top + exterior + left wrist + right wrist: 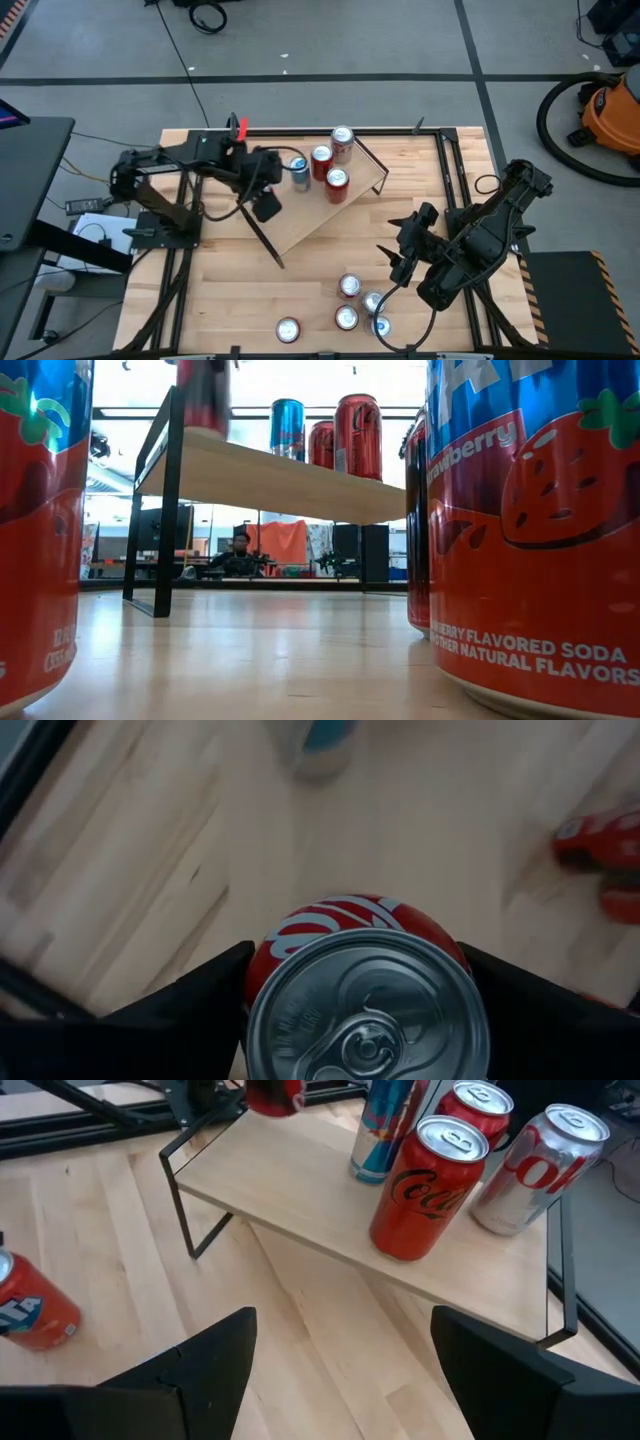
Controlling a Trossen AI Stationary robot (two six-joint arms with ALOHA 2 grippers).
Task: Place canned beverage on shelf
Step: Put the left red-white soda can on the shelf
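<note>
The shelf [305,218], a light-wood board on black wire legs, stands slanted at the table's far middle. On it stand a blue can [299,172], two red cans [321,160] [337,185] and a silver-and-red can [342,143]. My left gripper [266,205] is over the shelf's left end, shut on a red Coca-Cola can [365,1010], which also shows in the low view [205,395]. Whether the can's base touches the board, I cannot tell. My right gripper [405,250] is open and empty, right of the shelf. My left gripper pinches the red can's upper wall [262,960] between its two fingers [205,995], one on each side just below the rim. The fingers come from above, pointing down. The can is upright over the shelf's left end.
Several cans stand on the table near its front edge [349,286] [288,329], close to my right gripper; two of them fill the low view's sides [530,530]. Another red can [30,1310] shows on the table. Bare shelf board [290,1180] lies between the held can and the standing cans.
</note>
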